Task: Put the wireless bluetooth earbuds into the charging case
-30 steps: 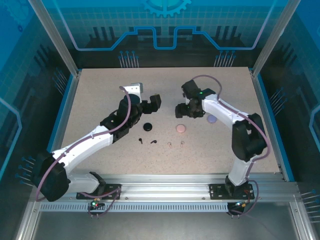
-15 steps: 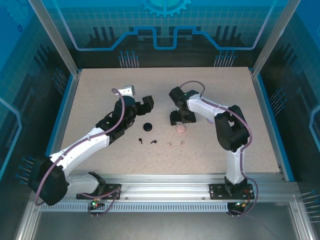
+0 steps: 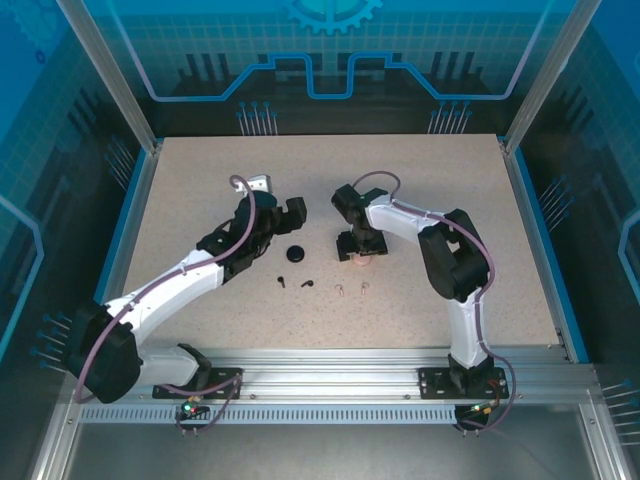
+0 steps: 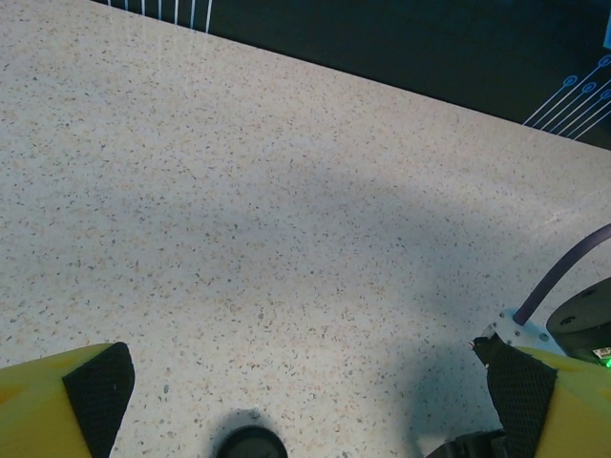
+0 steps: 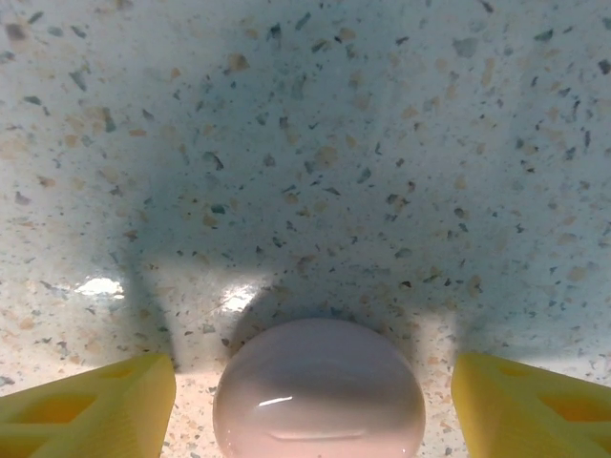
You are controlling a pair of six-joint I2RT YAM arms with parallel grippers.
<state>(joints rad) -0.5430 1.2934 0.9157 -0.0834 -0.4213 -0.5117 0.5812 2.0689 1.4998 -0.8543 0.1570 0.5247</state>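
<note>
A closed, round pale pink charging case (image 5: 320, 386) lies on the table between the yellow fingers (image 5: 86, 405) of my right gripper (image 5: 315, 415). The jaws stand open, with a gap on each side of the case. From above, the right gripper (image 3: 357, 248) hangs right over this pink case (image 3: 363, 261). A black round case (image 3: 293, 254) lies to its left. My left gripper (image 3: 283, 214) hovers open just behind the black case (image 4: 250, 445), with nothing between its fingers. Two black earbuds (image 3: 295, 283) and two pale pink earbuds (image 3: 353, 289) lie in a row nearer the arms.
The speckled table (image 3: 200, 180) is bounded by blue side rails and a dark back wall (image 4: 401, 38). A cable and part of the right arm (image 4: 584, 324) show at the right edge of the left wrist view.
My right gripper swung left and came down over the pink case, its jaws narrowing a little. The left gripper pulled back slightly to the left, still wide open.
</note>
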